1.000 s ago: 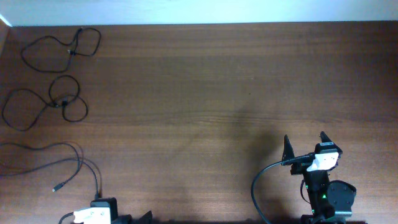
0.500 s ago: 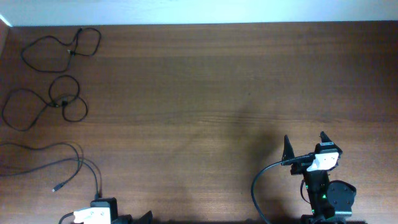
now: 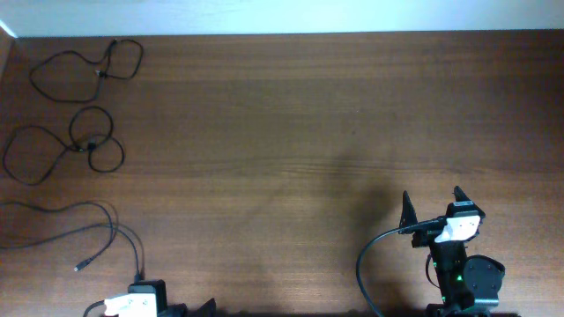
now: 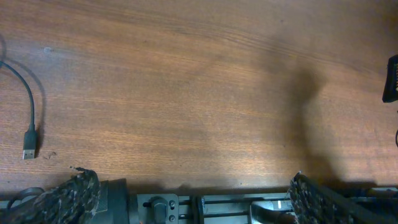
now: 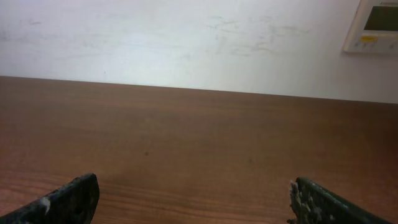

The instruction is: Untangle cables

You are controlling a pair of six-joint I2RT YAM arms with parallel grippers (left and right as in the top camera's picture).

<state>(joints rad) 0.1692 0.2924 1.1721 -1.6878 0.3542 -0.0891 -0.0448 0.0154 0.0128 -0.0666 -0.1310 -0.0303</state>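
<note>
Three cables (image 3: 88,66) lie as separate loose loops along the left side of the table (image 3: 291,132). The far loop (image 3: 123,53) is at the far-left corner and the middle loop (image 3: 66,150) is just nearer. The near cord (image 3: 97,216) runs off the left edge, and its plug end (image 4: 29,144) lies flat on the wood. No cable touches a gripper.

Cables and arms match the frames from one second ago, with nothing shifted.

The left gripper (image 4: 189,186) is held high at the near-left edge beside the near cord, jaws spread wide and empty. The right gripper (image 3: 432,198) stands near-right, well apart from the cables. Its fingers (image 5: 68,199) point toward the far wall (image 5: 186,43) and are released, grasping nothing.
</note>
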